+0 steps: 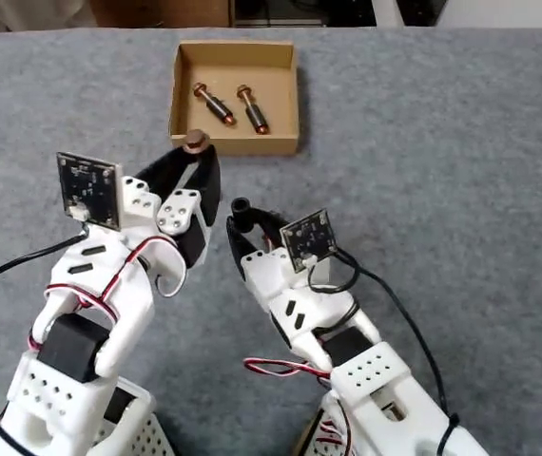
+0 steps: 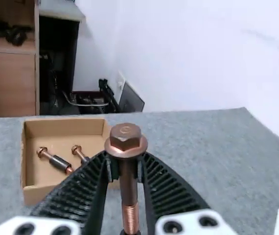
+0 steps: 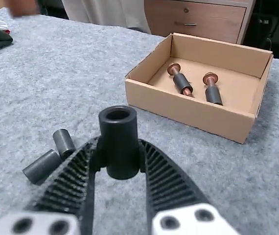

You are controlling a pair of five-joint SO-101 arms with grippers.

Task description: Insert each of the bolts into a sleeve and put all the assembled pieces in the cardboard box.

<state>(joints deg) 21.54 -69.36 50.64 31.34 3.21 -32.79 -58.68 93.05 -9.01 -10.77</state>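
Note:
My left gripper [image 1: 195,154] is shut on a copper bolt [image 2: 125,169], held upright with its hex head up, just in front of the cardboard box [image 1: 183,95]. My right gripper [image 1: 243,224] is shut on a black sleeve [image 3: 118,142], also upright with its bore facing up, a little nearer and to the right of the bolt. Two assembled pieces [image 1: 214,103] [image 1: 253,108] lie side by side inside the box. In the right wrist view two loose black sleeves [image 3: 63,142] [image 3: 41,166] lie on the grey mat beside the held sleeve.
The grey mat [image 1: 442,142] covers the table, with open room to the right and left of the box. A wooden cabinet [image 2: 7,73] and a white wall stand beyond the table's far edge.

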